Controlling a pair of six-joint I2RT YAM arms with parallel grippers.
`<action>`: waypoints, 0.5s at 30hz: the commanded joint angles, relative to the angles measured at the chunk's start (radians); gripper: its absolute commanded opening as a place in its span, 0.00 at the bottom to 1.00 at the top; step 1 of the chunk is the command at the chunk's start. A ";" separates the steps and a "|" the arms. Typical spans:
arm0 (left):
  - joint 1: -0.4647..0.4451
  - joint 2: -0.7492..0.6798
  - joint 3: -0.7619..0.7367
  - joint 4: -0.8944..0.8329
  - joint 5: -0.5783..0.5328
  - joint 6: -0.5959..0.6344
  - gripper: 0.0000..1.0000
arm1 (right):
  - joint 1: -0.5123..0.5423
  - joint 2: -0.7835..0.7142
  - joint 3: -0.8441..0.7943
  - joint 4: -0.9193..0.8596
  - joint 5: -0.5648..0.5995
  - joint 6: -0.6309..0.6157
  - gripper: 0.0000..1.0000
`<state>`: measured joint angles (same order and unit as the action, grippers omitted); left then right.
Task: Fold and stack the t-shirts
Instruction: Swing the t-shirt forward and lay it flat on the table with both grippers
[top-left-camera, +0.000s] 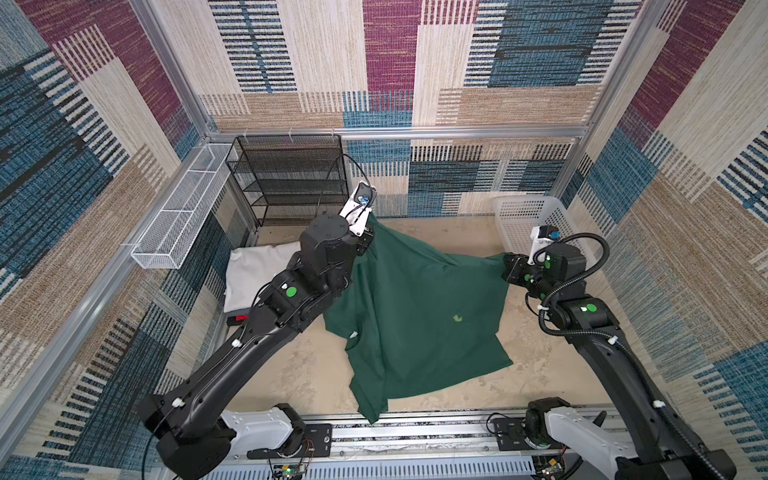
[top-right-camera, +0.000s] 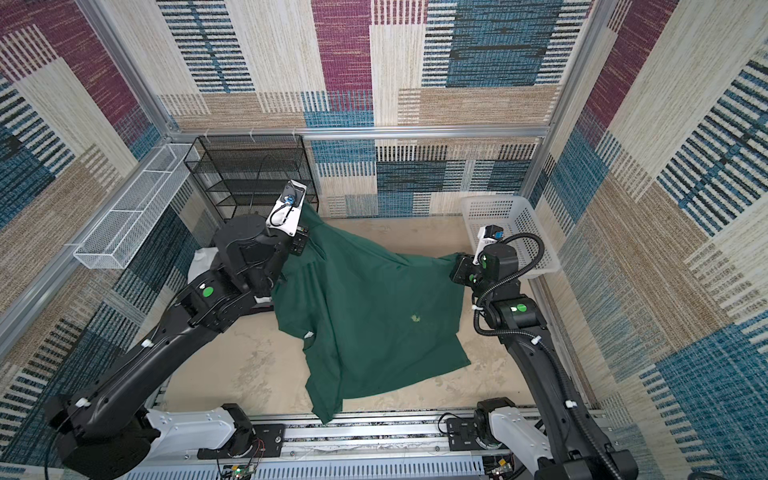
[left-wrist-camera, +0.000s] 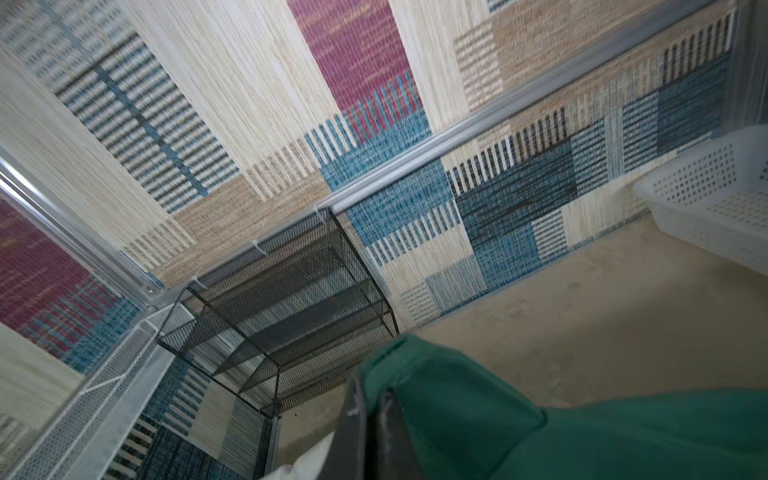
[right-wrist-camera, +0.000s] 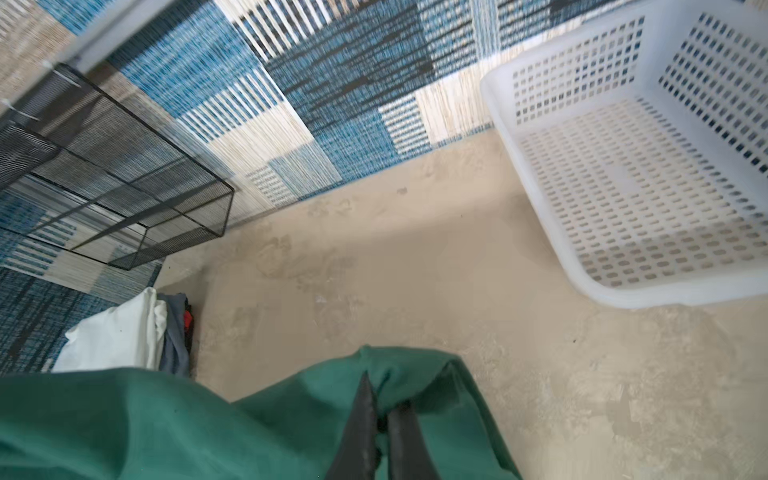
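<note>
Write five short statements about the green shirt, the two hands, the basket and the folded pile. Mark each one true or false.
1. The left hand and the right hand are both shut on the green shirt. True.
2. The green shirt lies neatly folded. False: it is spread open, raised at the two gripped points and draped below them.
3. The white basket holds a shirt. False: nothing shows inside it.
4. A white shirt tops the folded pile. True.
5. The folded pile sits by the right arm. False: in both top views it lies on the left, beside the left arm.
</note>
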<state>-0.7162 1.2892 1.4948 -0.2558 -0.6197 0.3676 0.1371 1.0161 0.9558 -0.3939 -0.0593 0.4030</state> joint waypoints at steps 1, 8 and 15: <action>0.074 0.068 -0.046 0.046 0.119 -0.121 0.00 | 0.001 0.067 -0.035 0.156 0.024 0.020 0.00; 0.266 0.293 -0.021 0.109 0.296 -0.168 0.00 | -0.001 0.321 -0.011 0.276 0.060 0.007 0.00; 0.324 0.633 0.243 0.052 0.362 -0.124 0.00 | -0.001 0.590 0.133 0.320 0.102 -0.016 0.00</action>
<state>-0.4129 1.8263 1.6333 -0.2020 -0.3008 0.2367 0.1360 1.5318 1.0336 -0.1356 0.0120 0.4049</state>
